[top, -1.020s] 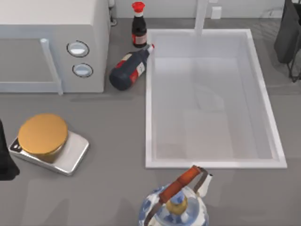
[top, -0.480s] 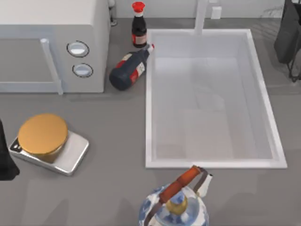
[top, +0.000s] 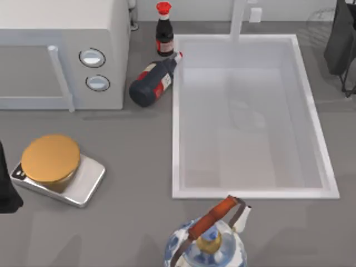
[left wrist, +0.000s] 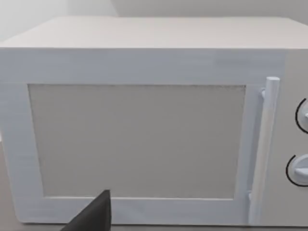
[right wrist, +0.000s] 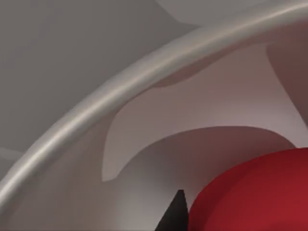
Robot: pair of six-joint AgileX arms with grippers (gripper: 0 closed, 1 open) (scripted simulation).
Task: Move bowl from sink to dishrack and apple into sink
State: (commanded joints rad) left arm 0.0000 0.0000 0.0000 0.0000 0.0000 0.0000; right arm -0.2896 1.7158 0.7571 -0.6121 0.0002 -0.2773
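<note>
The sink is seen in the middle and right of the top view, its pale bottom bare, so the bowl is judged already taken out, though where it now rests cannot be told. Thin wires of the dishrack are made out at the upper right corner, beside the dark bulk of the right arm.

The apple is shown large and red at the lower right of the right wrist view, inside a pale curved rim and just beside a dark fingertip; a reach for it is judged to be under way. Whether the jaws are spread or closed on it cannot be told.

The left arm is parked at the left edge of the top view, facing the microwave; its jaws cannot be judged either.
</note>
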